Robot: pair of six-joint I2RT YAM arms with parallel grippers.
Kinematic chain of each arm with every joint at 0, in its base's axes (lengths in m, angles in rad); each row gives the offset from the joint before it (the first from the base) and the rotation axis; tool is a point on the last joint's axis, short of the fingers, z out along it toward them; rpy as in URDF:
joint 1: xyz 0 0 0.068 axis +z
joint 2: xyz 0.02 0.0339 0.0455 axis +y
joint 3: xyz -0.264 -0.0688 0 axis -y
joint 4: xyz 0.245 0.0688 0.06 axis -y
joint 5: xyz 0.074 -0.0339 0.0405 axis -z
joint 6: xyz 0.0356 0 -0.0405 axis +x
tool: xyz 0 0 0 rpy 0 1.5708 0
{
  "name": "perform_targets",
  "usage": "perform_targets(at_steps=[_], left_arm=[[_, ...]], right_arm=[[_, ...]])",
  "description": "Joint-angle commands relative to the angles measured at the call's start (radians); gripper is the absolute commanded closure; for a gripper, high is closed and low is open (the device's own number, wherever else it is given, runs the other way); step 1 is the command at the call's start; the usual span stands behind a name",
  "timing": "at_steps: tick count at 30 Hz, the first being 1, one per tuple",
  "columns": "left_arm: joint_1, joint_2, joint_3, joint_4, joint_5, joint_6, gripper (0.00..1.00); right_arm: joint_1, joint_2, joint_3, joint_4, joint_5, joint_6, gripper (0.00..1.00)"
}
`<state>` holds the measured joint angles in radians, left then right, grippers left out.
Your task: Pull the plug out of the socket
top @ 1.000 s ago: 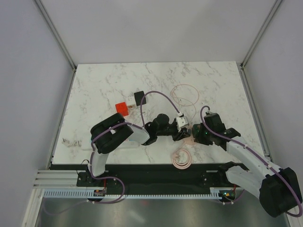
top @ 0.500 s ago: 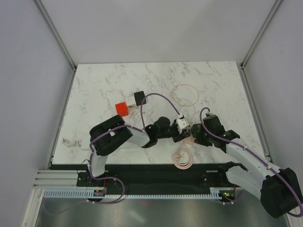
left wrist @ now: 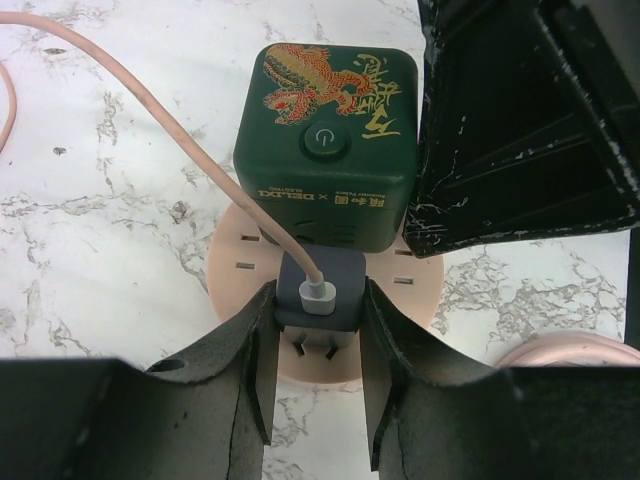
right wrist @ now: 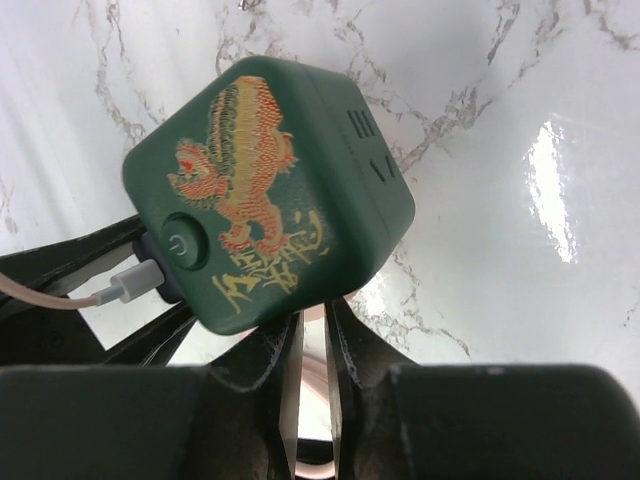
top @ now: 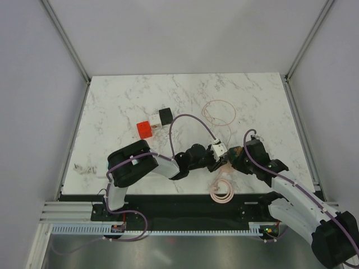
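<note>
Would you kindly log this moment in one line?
left hand: shut on grey plug | right hand: shut beside green cube socket | unplugged: no

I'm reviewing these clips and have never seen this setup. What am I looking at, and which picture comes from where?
Two robot arms stand at the near edge of a marble table. One picture looks down from above; the other two come from wrist cameras. On the table: a green cube socket on a pink round base, a coiled pink cable, small coloured blocks. The left tool grips the grey plug in the socket; the right tool sits shut beside the cube.
</note>
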<state>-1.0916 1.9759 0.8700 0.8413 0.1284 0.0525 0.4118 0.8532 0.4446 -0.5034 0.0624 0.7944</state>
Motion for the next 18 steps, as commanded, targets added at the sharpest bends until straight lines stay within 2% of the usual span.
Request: perform_targets(at_steps=[1, 14, 18], left_arm=[[-0.027, -0.038, 0.001, 0.079, 0.027, -0.074, 0.98], [-0.034, -0.069, -0.014, 0.119, 0.045, -0.166, 0.98], [-0.04, -0.089, -0.025, 0.18, 0.111, -0.148, 0.98]], right_arm=[[0.005, -0.002, -0.036, 0.088, 0.036, 0.035, 0.78], [0.032, 0.052, -0.076, 0.111, 0.062, 0.031, 0.76], [0.047, 0.053, -0.09, 0.098, 0.077, 0.029, 0.76]])
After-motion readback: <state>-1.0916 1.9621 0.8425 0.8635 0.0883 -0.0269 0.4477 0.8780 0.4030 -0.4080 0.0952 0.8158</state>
